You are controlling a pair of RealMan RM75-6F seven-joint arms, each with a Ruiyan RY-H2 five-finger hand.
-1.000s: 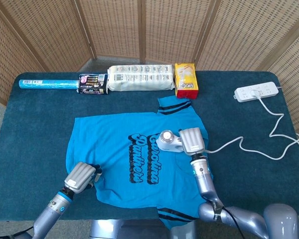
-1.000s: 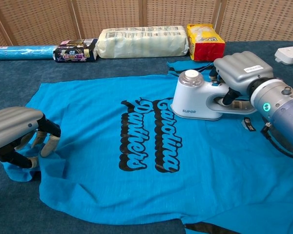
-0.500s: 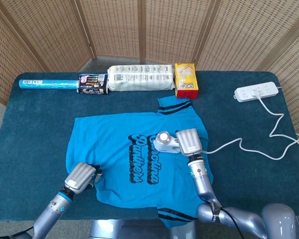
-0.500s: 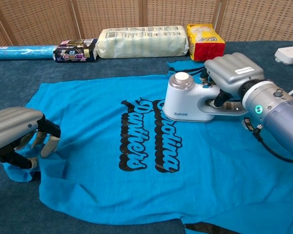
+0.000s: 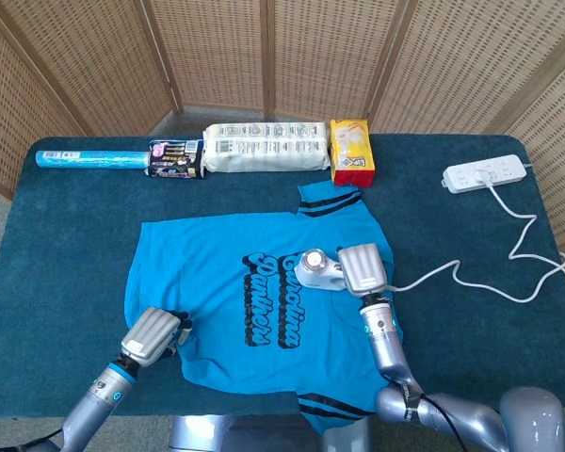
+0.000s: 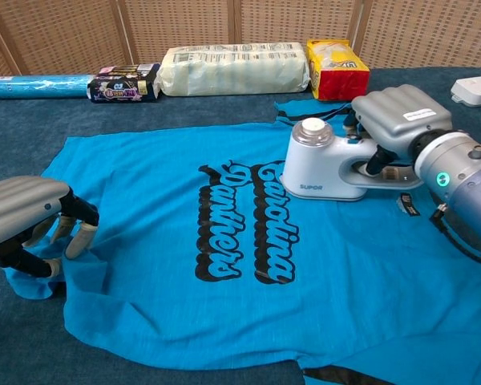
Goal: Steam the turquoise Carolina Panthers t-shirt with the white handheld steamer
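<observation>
left hand (image 6: 32, 220): fingers curled down, pressing | right hand (image 6: 393, 124): closed in a grip, arm low

T-shirt (image 5: 254, 292): turquoise, blue script lettering outlined in black, black-striped cuffs. Steamer (image 6: 325, 164): white body, translucent cap, grey lettering on its side. Both hands, right hand (image 6: 397, 120) and left hand (image 6: 24, 212): silver-grey shells, black fingers with pale tips. Table (image 5: 75, 245): dark teal cloth. Far edge, left to right: blue tube (image 5: 89, 160), black-and-pink packet (image 5: 176, 158), white pack (image 5: 264, 148), yellow-and-red bag (image 5: 351, 149). Far right: white power strip (image 5: 485, 173), white cord (image 5: 490, 268). Screen (image 5: 264, 52): tan woven panels.
</observation>
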